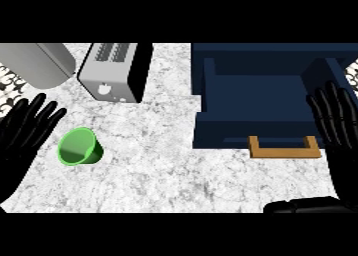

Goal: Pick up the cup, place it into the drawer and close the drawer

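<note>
Head view, counter top.

- Drawer (245, 102): dark blue, pulled open, at the counter's right rear. Inside, only its blue floor and walls show. Wooden handle (283, 148) on its front face, toward the counter's front edge.
- Cup (80, 146): green, on the counter near the left edge, well apart from the drawer. It is tipped, mouth toward the front-left. Only green wall shows inside.
- Left hand (19, 135): at the counter's left edge, fingers straight and spread, holding nothing. Fingertips are just beside the cup's rim. Contact not resolvable, though a thin strip of counter seems to show between them.
- Right hand (344, 145): over the drawer's right side, fingers straight, holding nothing.
- Toaster (115, 70): rear of the counter, behind the cup, slots visible.

Hidden or unclear:
- Right hand covers part of the drawer's right wall and the counter beyond it.
- Grey rounded object (30, 62) at the rear left corner is cut off; could not identify it.
- Dark mass at the front right corner merges with the right hand; its shape is not clear.
- Left palm runs out past the left edge.
</note>
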